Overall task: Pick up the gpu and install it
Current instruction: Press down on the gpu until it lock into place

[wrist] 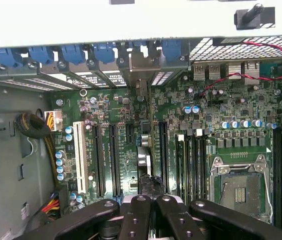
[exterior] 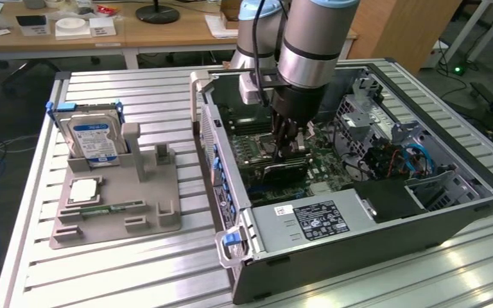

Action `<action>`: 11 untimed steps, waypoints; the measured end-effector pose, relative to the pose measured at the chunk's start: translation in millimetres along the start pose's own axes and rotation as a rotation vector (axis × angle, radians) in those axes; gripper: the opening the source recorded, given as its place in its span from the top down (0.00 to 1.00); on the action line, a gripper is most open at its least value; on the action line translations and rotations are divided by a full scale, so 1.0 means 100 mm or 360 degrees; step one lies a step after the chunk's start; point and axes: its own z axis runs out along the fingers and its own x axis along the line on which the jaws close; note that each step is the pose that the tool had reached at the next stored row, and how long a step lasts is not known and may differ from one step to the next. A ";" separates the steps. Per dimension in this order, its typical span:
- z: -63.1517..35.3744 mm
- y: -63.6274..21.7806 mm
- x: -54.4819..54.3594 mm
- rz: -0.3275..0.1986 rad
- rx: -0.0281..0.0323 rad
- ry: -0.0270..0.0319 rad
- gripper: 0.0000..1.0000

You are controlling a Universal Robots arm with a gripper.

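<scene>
Gripper (exterior: 287,149): fingers pinched narrow on gpu (exterior: 282,171), card edge-on over motherboard (wrist: 121,150) slot, frame centre. Risk, judged: card misaligned with slot or bracket fouling rear panel, then jams or bends. Computer case (exterior: 452,212): open, holds motherboard, cables. Grey holder (exterior: 118,215), frame left: hard drive (exterior: 93,138).

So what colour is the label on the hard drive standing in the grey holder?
Blue and white; the hard drive shows best in the exterior view.

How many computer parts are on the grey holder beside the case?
3: the hard drive upright at its far end, the square chip in the middle, the memory stick flat nearer the camera. None seems hidden.
</scene>
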 end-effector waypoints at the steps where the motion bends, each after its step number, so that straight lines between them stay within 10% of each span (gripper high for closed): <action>1: 0.000 0.000 0.00 0.0000 -0.00001 0.00000 0.89; 11: 0.001 0.161 0.02 0.0000 0.00005 0.00000 0.89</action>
